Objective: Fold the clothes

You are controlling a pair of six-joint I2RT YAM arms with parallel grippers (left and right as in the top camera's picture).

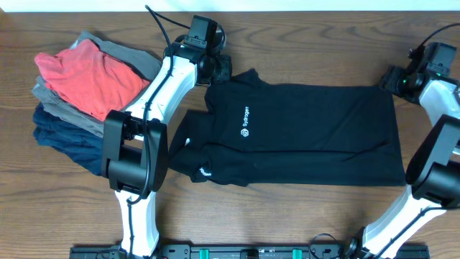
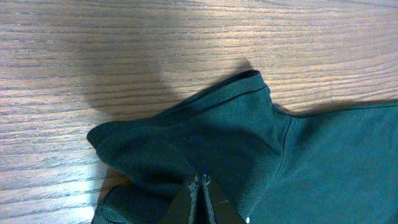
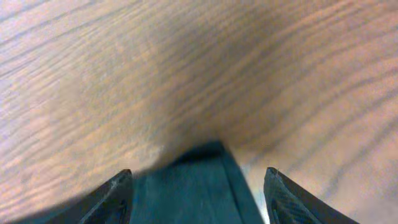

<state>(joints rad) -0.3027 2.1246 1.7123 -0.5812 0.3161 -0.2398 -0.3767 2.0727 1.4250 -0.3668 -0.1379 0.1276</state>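
The clothes (image 1: 309, 137), a black T-shirt with a small white logo, lie spread across the middle of the wooden table, the left part folded over itself. My left gripper (image 1: 214, 69) sits at the shirt's far left corner. In the left wrist view it (image 2: 199, 180) is shut, with the dark fabric (image 2: 236, 137) puckered up at its tips. My right gripper (image 1: 392, 79) hovers at the shirt's far right corner. Its fingers (image 3: 118, 193) stand open, with the shirt's corner (image 3: 186, 186) lying between them, untouched.
A stack of folded garments lies at the far left: red-orange (image 1: 86, 75) on top, grey (image 1: 140, 59) under it, navy (image 1: 65, 133) at the bottom. Bare wood (image 1: 302, 216) runs along the near side of the shirt.
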